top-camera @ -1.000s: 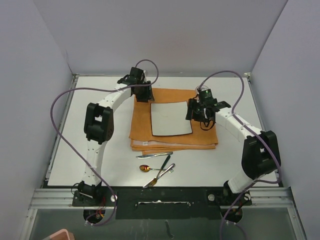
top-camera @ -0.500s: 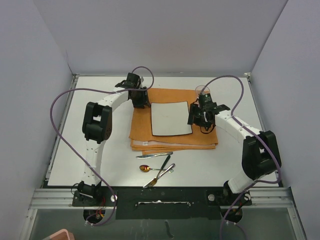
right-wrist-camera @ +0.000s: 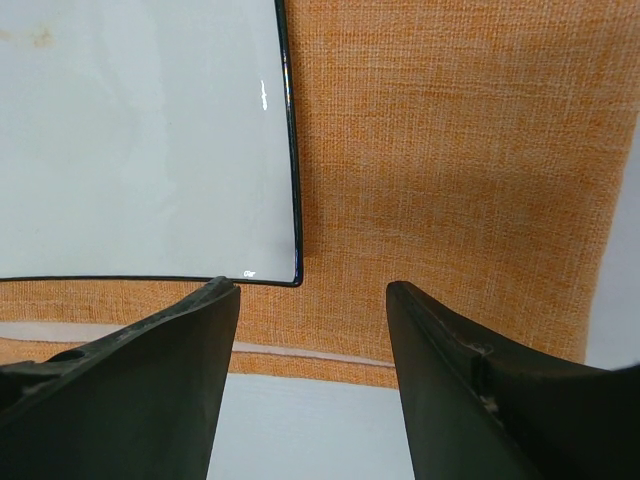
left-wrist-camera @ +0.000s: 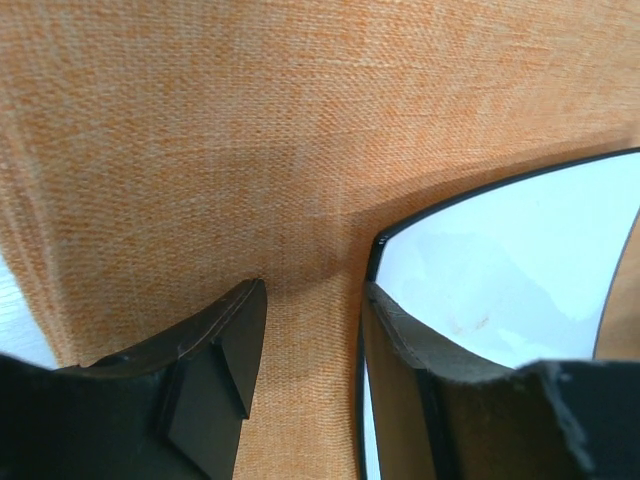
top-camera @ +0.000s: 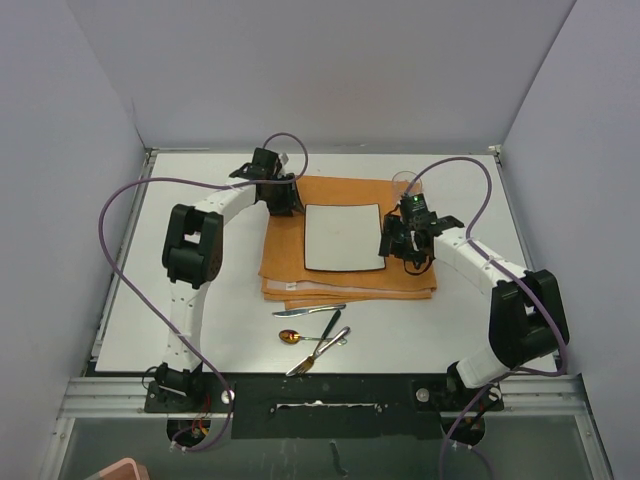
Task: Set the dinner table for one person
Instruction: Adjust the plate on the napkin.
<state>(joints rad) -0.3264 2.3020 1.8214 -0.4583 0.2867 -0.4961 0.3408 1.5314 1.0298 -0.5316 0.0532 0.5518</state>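
Right fingers (right-wrist-camera: 130, 380) have slid nearer beside the square white black-rimmed plate (top-camera: 344, 236) on the folded orange woven cloth (top-camera: 285, 265). They and the left fingers (left-wrist-camera: 215, 370) stand apart, clamping nothing. The flat matte white-grey worktop (top-camera: 400, 325) underneath looks rigid and fixed, with nothing to grasp.

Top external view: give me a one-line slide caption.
Open left claw and open right claw flank a square white plate on a folded orange cloth; metal cutlery lies nearer the bases.

Left fingers (left-wrist-camera: 215, 350) apart, pointing down; right fingers (right-wrist-camera: 140, 380) likewise apart
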